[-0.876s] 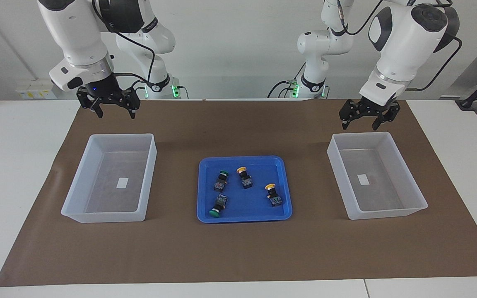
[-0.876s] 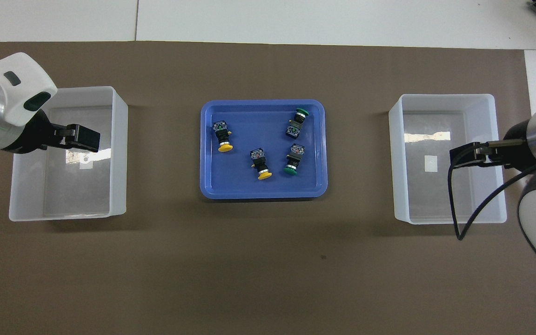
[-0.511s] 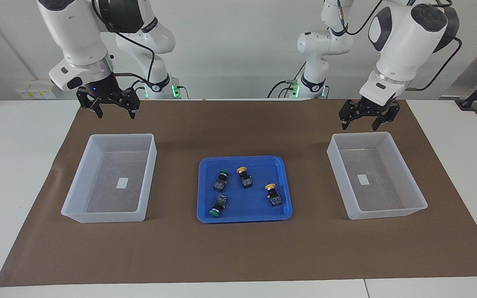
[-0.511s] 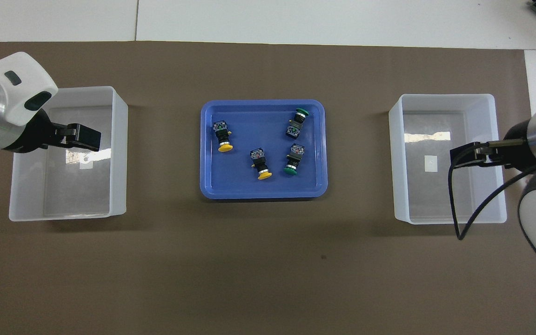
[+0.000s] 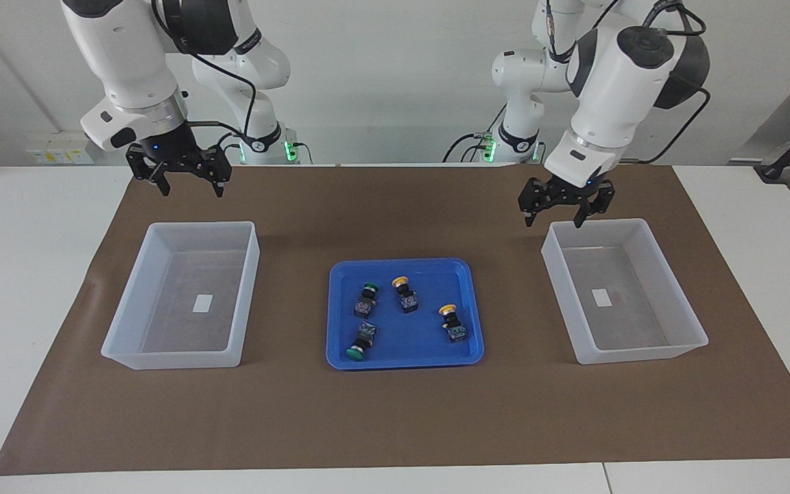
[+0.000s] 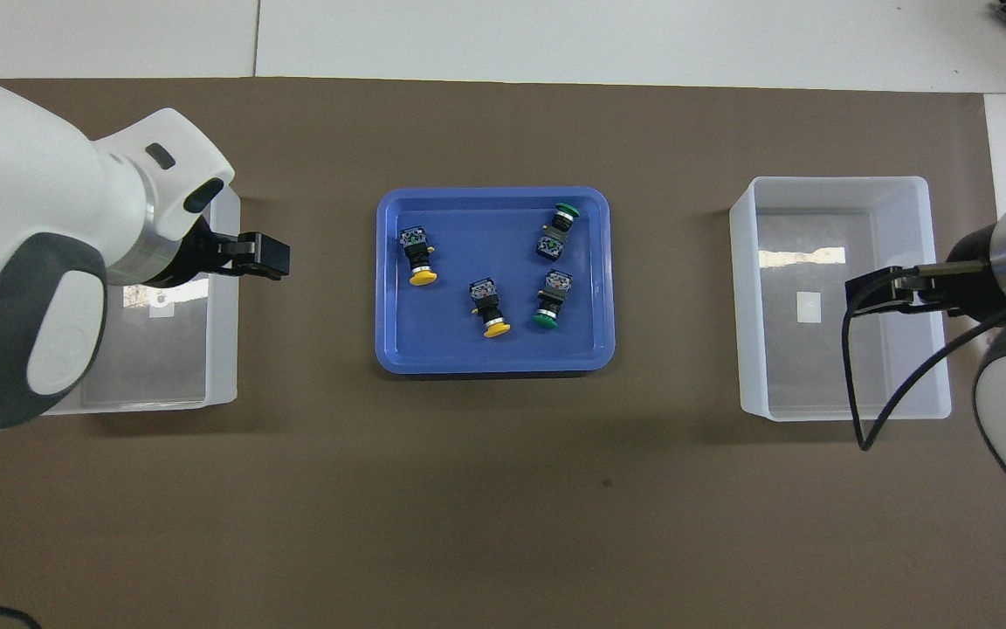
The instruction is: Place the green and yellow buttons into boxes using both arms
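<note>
Two green buttons [image 5: 369, 289] [image 5: 355, 353] and two yellow buttons [image 5: 400, 281] [image 5: 447, 310] lie in a shallow blue tray [image 5: 405, 362]. In the overhead view the green caps [image 6: 566, 210] [image 6: 543, 321] and yellow caps [image 6: 421, 278] [image 6: 496, 329] lie apart in the tray [image 6: 494, 367]. One box [image 5: 559, 274] [image 6: 222, 349] stands at the left arm's end, the other [image 5: 131, 302] [image 6: 743, 297] at the right arm's end. Both boxes hold only a white label. My left gripper [image 5: 551, 218] [image 6: 263, 258] is open and empty, up over that box's tray-side edge. My right gripper [image 5: 191, 186] [image 6: 874, 293] is open and empty, high over its box.
A brown mat [image 5: 395, 425] covers the table's middle under the tray and both boxes. White table top [image 5: 25, 226] lies around it. The tray sits midway between the boxes.
My left gripper has moved from over its box toward the tray and a little lower. The right arm has stayed put. The buttons have not moved.
</note>
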